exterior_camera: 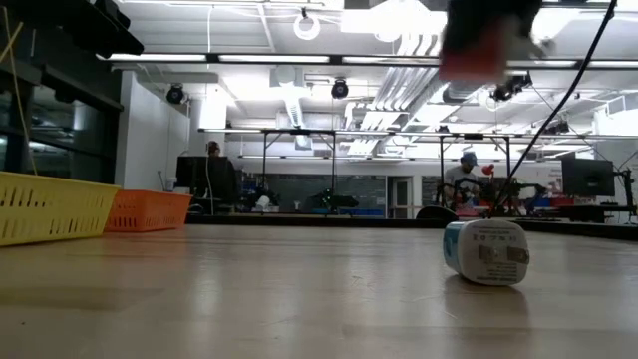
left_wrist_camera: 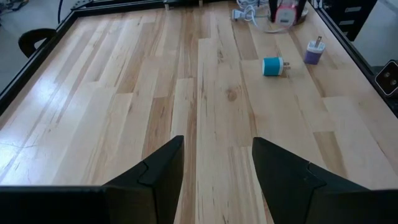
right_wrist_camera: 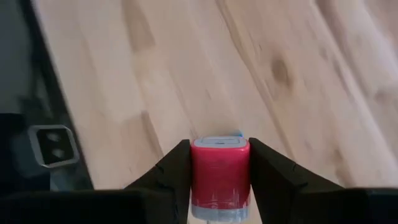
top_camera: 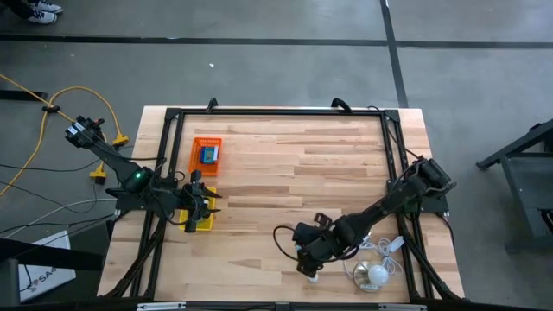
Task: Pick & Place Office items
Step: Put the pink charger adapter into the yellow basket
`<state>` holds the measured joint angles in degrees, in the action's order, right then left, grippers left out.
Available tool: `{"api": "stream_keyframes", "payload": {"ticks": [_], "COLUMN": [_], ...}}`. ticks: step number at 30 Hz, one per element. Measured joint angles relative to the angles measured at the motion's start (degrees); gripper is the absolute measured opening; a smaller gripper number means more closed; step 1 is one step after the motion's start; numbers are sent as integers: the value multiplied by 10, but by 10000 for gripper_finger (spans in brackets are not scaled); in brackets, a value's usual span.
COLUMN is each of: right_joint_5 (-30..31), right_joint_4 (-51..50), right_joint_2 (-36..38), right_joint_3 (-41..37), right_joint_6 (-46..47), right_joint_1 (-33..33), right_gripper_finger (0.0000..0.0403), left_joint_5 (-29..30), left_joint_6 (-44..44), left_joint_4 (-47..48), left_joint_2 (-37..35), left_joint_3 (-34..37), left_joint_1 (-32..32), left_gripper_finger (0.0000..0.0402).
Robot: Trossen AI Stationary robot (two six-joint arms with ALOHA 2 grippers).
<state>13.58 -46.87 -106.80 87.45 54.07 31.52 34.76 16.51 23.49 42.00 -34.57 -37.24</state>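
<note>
Your right pincer (right_wrist_camera: pixel 219 180) pinches a pink block (right_wrist_camera: pixel 219 174), lifted above the counter (top_camera: pixel 294 181) near its front right edge. Your left pincer (left_wrist_camera: pixel 217 168) stands spread over the yellow tray (top_camera: pixel 204 223) at the left edge; bare wood lies between them.

Wooden table with trays and small items

The table (top_camera: pixel 285 181) is pale wood planks edged by a black frame. An orange tray (top_camera: pixel 206 155) and a yellow tray (top_camera: pixel 200 222) lie side by side near its left edge. A white cable bundle (top_camera: pixel 373 269) with a round white piece sits near the front right corner. In the left wrist view a teal plug block (left_wrist_camera: pixel 272 66) and a purple plug block (left_wrist_camera: pixel 313 54) lie close together on the boards.
</note>
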Motion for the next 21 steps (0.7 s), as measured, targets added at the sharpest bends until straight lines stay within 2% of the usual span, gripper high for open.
{"api": "stream_keyframes", "payload": {"ticks": [7,21], "right_joint_5": [50,61], "right_joint_4": [32,285], "right_joint_2": [0,0], "right_joint_3": [45,49], "right_joint_6": [-79,-293], "right_joint_1": [-24,-96], "right_gripper_finger": [120,119], "left_joint_5": [0,0], "left_joint_6": [0,0], "left_joint_4": [0,-2], "left_joint_2": [0,0], "left_joint_3": [0,0], "left_joint_1": [0,0], "left_gripper_finger": [183,183]}}
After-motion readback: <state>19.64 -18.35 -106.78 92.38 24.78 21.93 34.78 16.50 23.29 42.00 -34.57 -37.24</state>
